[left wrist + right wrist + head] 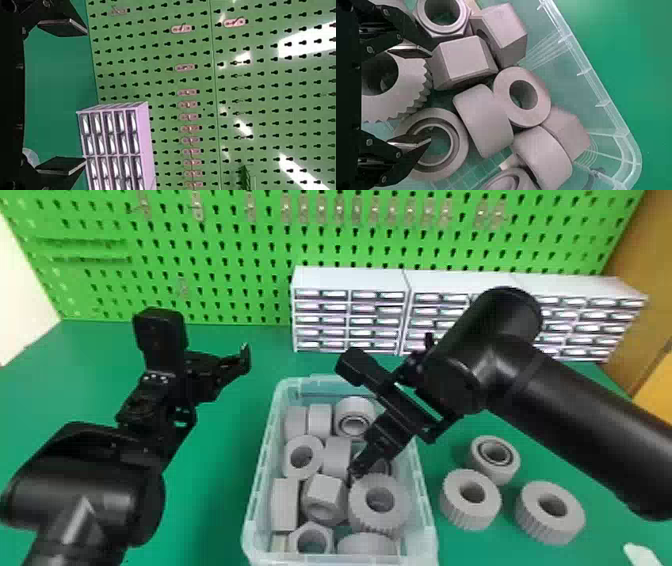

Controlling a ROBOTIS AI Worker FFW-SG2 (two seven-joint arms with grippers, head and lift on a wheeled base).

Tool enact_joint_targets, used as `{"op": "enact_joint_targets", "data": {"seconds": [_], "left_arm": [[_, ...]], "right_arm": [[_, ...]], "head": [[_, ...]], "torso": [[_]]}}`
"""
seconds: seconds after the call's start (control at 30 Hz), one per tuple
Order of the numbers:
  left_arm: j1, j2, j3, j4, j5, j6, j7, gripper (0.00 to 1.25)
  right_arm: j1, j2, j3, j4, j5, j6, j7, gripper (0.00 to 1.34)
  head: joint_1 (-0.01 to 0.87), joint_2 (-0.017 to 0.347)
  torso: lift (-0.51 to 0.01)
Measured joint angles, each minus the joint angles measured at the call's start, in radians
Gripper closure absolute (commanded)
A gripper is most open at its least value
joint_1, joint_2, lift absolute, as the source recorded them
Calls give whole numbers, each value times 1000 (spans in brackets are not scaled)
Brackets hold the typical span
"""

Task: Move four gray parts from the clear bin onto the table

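A round gray part [459, 153] lay bore-up, axis roughly upright, in the clear plastic bin [257, 485] beneath the black right gripper [356, 470], partly open, empty; the right wrist view showed its bore, mostly hidden in the head view. The black left gripper [235, 365] gaped, empty.

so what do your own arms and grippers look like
Both are black: the left arm and right arm have thick, smooth, rounded segments with a soft shine. The left gripper and right gripper are black too, with angular linkages and flat fingers; small round metallic screws or pivots dot the right one's. A rounded black block sits at the left wrist.
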Motion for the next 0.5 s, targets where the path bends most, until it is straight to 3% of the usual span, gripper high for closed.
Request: {"op": "enact_joint_targets", "data": {"seconds": [0.5], "left_arm": [[4, 0, -1, 0, 1, 7, 0, 139]], "right_arm": [[-12, -7, 27, 2, -43, -5, 0, 504]], "head": [[686, 26]], "torso": [[-50]]}}
